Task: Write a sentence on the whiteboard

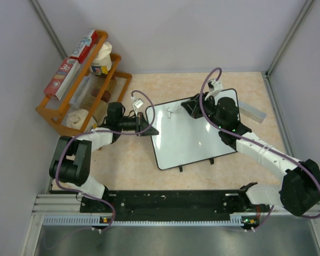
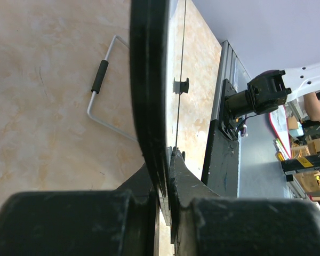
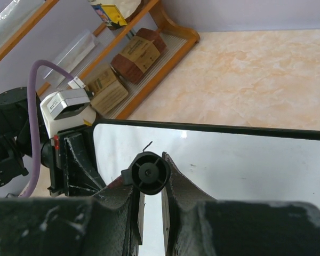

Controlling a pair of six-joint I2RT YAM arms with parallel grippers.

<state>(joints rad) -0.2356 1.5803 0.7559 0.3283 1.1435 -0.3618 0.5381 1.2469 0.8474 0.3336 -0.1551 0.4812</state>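
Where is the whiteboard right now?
In the top view, the whiteboard lies in the middle of the table, between the two arms. The left tool pinches its left edge; the right tool holds a marker near its far edge.

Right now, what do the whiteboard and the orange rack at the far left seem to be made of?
The whiteboard: probably coated metal or melamine, glossy white, since faint reflections show on it; its thin black rim is likely plastic. The rack: seemingly wood with an orange varnished finish, judging by its thick solid rails.
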